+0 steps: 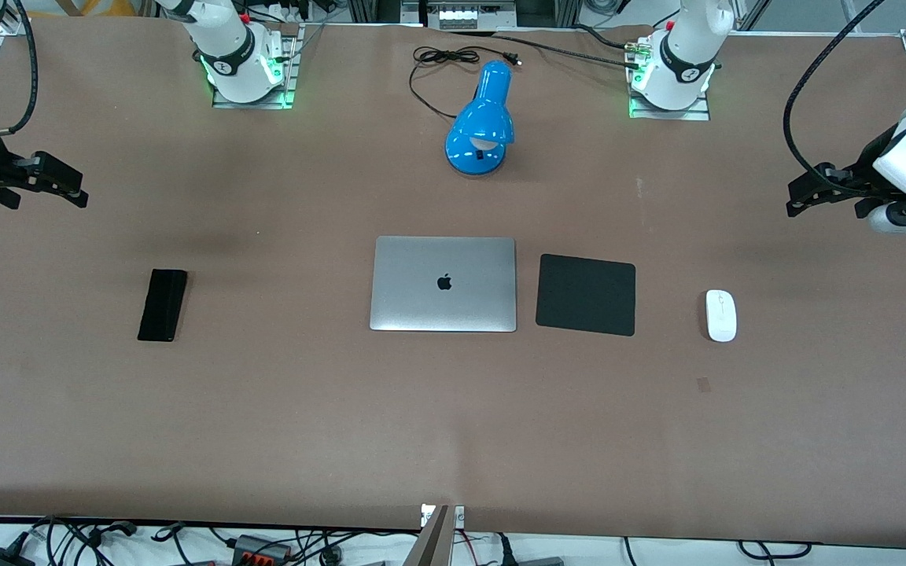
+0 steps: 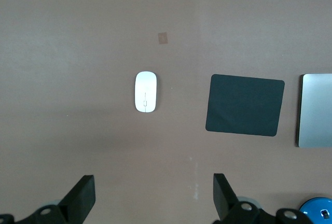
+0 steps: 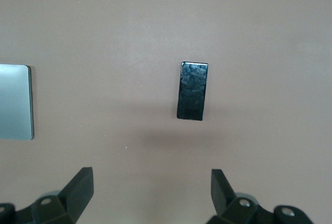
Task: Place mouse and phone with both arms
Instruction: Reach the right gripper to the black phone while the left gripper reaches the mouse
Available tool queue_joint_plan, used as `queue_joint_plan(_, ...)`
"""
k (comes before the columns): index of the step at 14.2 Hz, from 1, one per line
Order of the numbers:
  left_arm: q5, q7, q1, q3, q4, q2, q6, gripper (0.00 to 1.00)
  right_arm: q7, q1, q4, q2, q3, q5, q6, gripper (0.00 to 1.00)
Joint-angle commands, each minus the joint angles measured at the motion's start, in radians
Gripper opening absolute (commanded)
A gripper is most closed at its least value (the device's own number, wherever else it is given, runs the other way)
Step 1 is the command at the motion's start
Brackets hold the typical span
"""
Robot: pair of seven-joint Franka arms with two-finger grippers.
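Note:
The white mouse (image 1: 721, 315) lies on the brown table toward the left arm's end, beside the black mouse pad (image 1: 586, 295); it also shows in the left wrist view (image 2: 146, 92). The black phone (image 1: 163, 304) lies toward the right arm's end and shows in the right wrist view (image 3: 192, 90). My left gripper (image 1: 797, 203) hangs open and empty above the table at the left arm's end; its own view shows it (image 2: 154, 198) wide open. My right gripper (image 1: 75, 192) hangs open and empty above the right arm's end; its own view shows it (image 3: 152, 193) wide open.
A closed silver laptop (image 1: 443, 284) lies at the table's middle, between phone and mouse pad. A blue desk lamp (image 1: 481, 124) with a black cord lies near the arms' bases. A small tan mark (image 1: 703, 384) sits nearer the front camera than the mouse.

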Motion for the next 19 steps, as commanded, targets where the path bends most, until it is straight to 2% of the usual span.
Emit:
queue_joint_plan(1, -0.009, 0.002, -0.004, 0.003, 0.001, -0.009, -0.002, 1.00, 0.017, -0.001, 0.026, 0.010, -0.001, -0.012, -0.022, 1.00)
queue_joint_plan(9, 0.020, 0.005, -0.004, -0.003, 0.017, 0.020, -0.007, 1.00, 0.022, -0.010, 0.023, 0.014, -0.001, -0.016, -0.020, 1.00)
queue_joint_plan(11, 0.018, -0.001, -0.004, 0.002, 0.020, 0.031, -0.068, 1.00, 0.025, -0.012, 0.009, 0.016, -0.001, -0.016, -0.020, 1.00)
queue_joint_plan(14, 0.018, 0.002, -0.001, 0.008, 0.022, 0.039, -0.079, 1.00, 0.053, -0.007, -0.025, 0.037, -0.001, -0.027, -0.010, 1.00)
queue_joint_plan(17, 0.018, 0.014, 0.012, 0.008, 0.058, 0.088, -0.073, 1.00, 0.053, -0.010, -0.036, 0.094, -0.001, -0.035, 0.031, 1.00)
queue_joint_plan(19, 0.018, 0.020, 0.021, 0.008, 0.104, 0.164, -0.073, 1.00, 0.057, -0.013, -0.062, 0.134, -0.001, -0.073, 0.087, 1.00)
